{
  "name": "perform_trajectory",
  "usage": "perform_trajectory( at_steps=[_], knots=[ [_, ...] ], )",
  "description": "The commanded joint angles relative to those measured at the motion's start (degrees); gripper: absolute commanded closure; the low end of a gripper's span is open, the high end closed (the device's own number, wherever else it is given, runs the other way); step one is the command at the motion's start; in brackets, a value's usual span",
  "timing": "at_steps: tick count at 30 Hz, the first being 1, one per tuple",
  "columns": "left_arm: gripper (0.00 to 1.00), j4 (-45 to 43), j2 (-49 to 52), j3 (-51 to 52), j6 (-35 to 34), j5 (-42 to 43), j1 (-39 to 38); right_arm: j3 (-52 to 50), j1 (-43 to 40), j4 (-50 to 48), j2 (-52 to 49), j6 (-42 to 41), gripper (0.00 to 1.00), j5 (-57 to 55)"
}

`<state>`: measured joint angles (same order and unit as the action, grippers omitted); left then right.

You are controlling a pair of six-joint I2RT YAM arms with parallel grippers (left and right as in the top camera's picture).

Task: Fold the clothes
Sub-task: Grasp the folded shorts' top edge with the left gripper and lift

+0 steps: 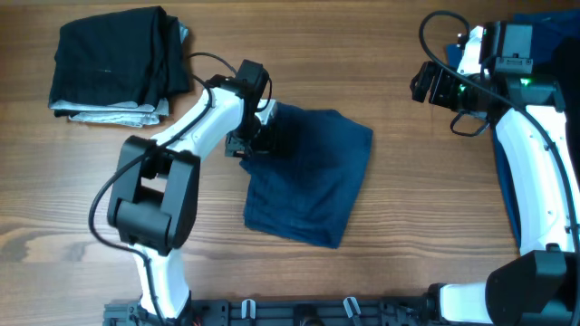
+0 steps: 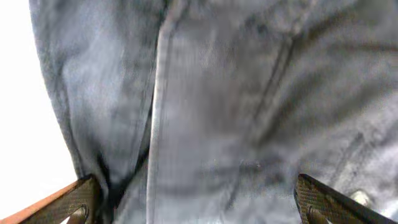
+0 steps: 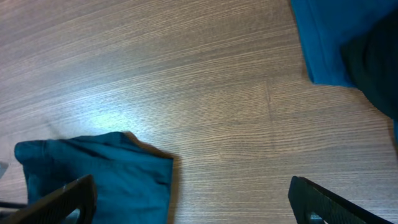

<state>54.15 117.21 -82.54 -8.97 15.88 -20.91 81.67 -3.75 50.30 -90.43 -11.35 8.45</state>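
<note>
The dark navy shorts [image 1: 308, 177] lie folded at the table's middle. My left gripper [image 1: 257, 136] sits at their upper left edge. In the left wrist view the navy fabric [image 2: 217, 106] fills the frame, and the left gripper's [image 2: 199, 208] fingers stand wide apart over it, open. My right gripper [image 1: 426, 83] is at the upper right, away from the shorts, open and empty. The right wrist view shows its fingers [image 3: 193, 205] wide apart over bare wood, with the shorts [image 3: 99, 174] at lower left.
A stack of folded clothes [image 1: 113, 63], black on top and light grey beneath, lies at the far left. A brighter blue garment [image 1: 553, 36] lies at the far right corner; it also shows in the right wrist view [image 3: 329, 37]. The table is wooden [image 1: 426, 208].
</note>
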Motion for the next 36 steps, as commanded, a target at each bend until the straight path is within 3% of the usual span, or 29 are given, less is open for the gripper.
perform_trajectory(
  at_steps=[1, 9, 17, 23, 24, 28, 32, 34, 35, 36],
  knots=[
    [0.00, 2.6, -6.2, 0.4, -4.8, -1.8, -0.4, -0.4, 0.0, -0.1, -0.5, -0.7, 0.00, -1.2],
    [0.00, 0.5, -5.8, 3.7, -16.0, -15.6, -6.2, -0.4, 0.0, -0.1, -0.5, -0.7, 0.00, -1.2],
    [0.00, -10.0, -5.7, 13.4, -20.3, -16.4, -7.2, -0.4, 0.0, -0.1, -0.5, -0.7, 0.00, -1.2],
    [0.02, -11.8, -5.7, 14.2, -20.0, -8.8, -7.4, -0.4, 0.0, -0.1, -0.5, -0.7, 0.00, -1.2],
    [0.05, -12.0, -5.7, 14.2, -19.9, -8.4, -7.4, -0.4, 0.0, -0.1, -0.5, -0.7, 0.00, -1.2],
    [0.36, -12.0, -5.7, 14.2, -19.8, -8.0, -7.4, -0.4, 0.0, -0.1, -0.5, -0.7, 0.00, -1.2],
    [0.43, -12.0, -5.7, 14.2, -19.8, -7.8, -7.4, -0.4, 0.0, -0.1, -0.5, -0.7, 0.00, -1.2],
    [0.62, -12.0, -5.7, 14.2, -19.8, -7.8, -7.4, -0.4, 0.0, -0.1, -0.5, -0.7, 0.00, -1.2],
    [0.82, -12.1, -5.7, 14.2, -19.8, -7.8, -7.4, -0.4, 0.0, -0.1, -0.5, -0.7, 0.00, -1.2],
    [0.92, -12.2, -5.7, 14.2, -19.8, -7.8, -7.4, -0.4, 0.0, -0.1, -0.5, -0.7, 0.00, -1.2]
  ],
)
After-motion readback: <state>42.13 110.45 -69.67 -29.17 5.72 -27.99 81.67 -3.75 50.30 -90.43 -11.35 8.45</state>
